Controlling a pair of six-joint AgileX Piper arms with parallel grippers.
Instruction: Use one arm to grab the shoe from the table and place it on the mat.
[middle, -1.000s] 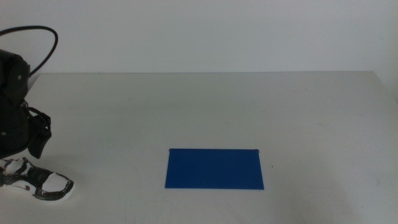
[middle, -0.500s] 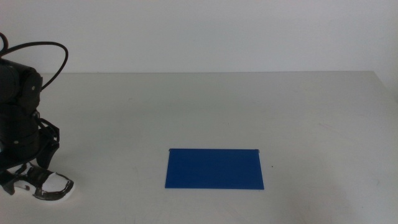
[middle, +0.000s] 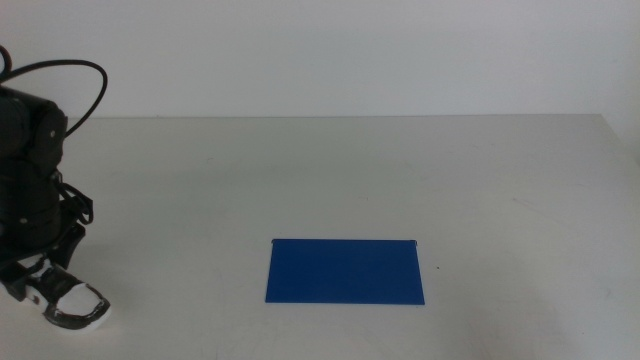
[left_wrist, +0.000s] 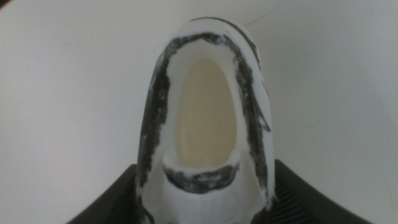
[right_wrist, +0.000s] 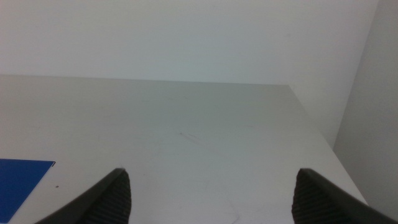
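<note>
Shoe (middle: 72, 303) sits at the lower left of the frame in the middle view, toe toward the mat (middle: 345, 271), well apart from it. My left gripper (left_wrist: 202, 208) is clamped on the shoe's heel end, one jaw on each side of the collar. Mat lies flat on the table (middle: 400, 170), lower centre. My right gripper (right_wrist: 211, 193) is spread open over bare table.

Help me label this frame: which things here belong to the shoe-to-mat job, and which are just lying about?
In the job: left gripper, jaws on either side of the shoe; the blue mat; the table.
Lying about: nothing loose visible; right gripper waits, open.
</note>
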